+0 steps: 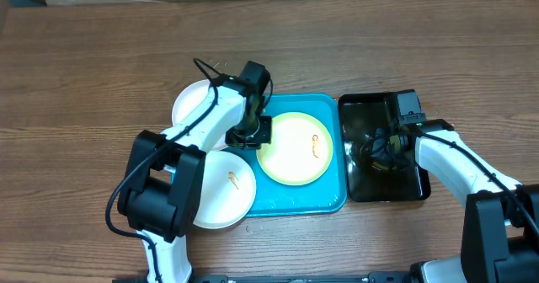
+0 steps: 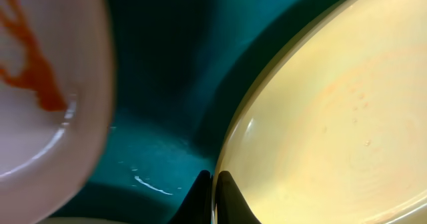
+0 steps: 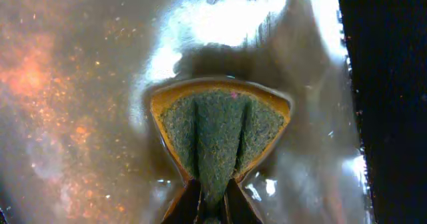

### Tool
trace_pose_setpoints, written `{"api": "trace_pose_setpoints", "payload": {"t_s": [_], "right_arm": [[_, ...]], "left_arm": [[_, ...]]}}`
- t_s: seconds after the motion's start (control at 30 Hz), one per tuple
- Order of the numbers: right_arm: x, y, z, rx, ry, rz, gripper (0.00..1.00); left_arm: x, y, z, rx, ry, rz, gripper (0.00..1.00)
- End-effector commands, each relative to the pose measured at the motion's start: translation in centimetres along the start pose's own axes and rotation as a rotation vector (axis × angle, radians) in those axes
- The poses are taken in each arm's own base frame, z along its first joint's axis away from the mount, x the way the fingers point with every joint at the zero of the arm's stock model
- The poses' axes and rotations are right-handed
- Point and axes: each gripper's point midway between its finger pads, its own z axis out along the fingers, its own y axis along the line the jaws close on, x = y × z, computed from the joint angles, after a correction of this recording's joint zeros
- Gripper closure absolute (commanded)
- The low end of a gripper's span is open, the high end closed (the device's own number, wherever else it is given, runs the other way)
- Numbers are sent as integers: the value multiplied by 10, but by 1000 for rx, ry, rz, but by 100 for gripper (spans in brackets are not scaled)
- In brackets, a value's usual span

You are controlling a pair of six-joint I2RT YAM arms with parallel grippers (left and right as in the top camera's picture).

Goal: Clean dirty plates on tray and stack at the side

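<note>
1. Locate the tray [image 1: 295, 200] at the centre of the table in the overhead view. The yellow-green-rimmed plate [image 1: 290, 152] lies flat in it. An orange-red smear [image 1: 317, 141] sits toward 3 o'clock on the plate face.

2. Check the left gripper [image 1: 251, 134] at the 9 o'clock edge of that plate. In the left wrist view, the left gripper [image 2: 213, 197] is pinched narrow, with the plate rim [image 2: 223, 151] between its fingers. The turquoise tray floor [image 2: 167, 64] shows beside the rim.

3. Note the two white plates.
   - One white plate [image 1: 223, 190] lies at 8 o'clock from the tray, against the tray's left edge. It carries a small smear [image 1: 234, 179].
   - The other white plate [image 1: 192, 104] lies on the tray at 10 o'clock and is partly covered by the left arm. You cannot tell whether it is smeared.

4. Find the black tray [image 1: 408, 186] at 3 o'clock, just beside the turquoise tray. The right gripper [image 1: 379, 148] is down inside it.

5. Confirm the hold in the right wrist view. The right gripper [image 3: 212, 201] is clamped on a sponge [image 3: 217, 131]. The sponge's green scouring face is folded and bulges out between the fingers, over the wet, glossy floor of the black tray.
</note>
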Motion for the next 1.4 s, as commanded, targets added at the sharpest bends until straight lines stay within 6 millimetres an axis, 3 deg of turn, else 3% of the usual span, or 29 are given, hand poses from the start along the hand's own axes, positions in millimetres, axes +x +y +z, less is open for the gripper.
{"api": "trace_pose_setpoints", "payload": {"t_s": [0.0, 0.13, 0.2, 0.47, 0.6, 0.73, 0.8, 0.97, 1.07, 1.13, 1.27, 1.3, 1.37], "right_arm": [[-18, 8, -8, -20, -40, -5, 96], [-23, 9, -14, -21, -41, -5, 96], [-24, 10, -18, -18, -35, -6, 96], [-15, 5, -20, 0, 12, -10, 96], [-16, 7, -22, -7, 14, -63, 96], [-19, 7, -34, -1, 31, -58, 96], [-21, 10, -42, -13, 35, -58, 96], [-22, 15, -45, -39, 34, -83, 96], [-17, 27, -46, -109, 60, -77, 96], [-16, 23, -46, -89, 60, -84, 96], [-20, 30, -46, -121, 54, -1, 96], [-19, 38, -47, -158, 57, -37, 96], [-18, 34, -47, -129, 50, -82, 96]], "left_arm": [[-8, 8, -1, -25, -12, -56, 94], [-8, 7, -1, -23, -13, -52, 75], [-6, 6, 0, -25, -8, -48, 73], [-2, -2, 1, -28, -4, -24, 77], [-1, -8, 2, -26, -9, -6, 86], [-1, -9, 2, -28, -9, -2, 89], [-1, -9, 2, -27, -10, -3, 96], [-2, -10, 2, -26, -13, -20, 96], [-4, -10, 2, -27, -23, -20, 86], [-8, -9, 2, -29, -40, -19, 82], [-13, -10, 2, -26, -59, -31, 96], [-13, -10, 2, -26, -58, -40, 96], [-12, -10, 2, -27, -54, -46, 96]]}}
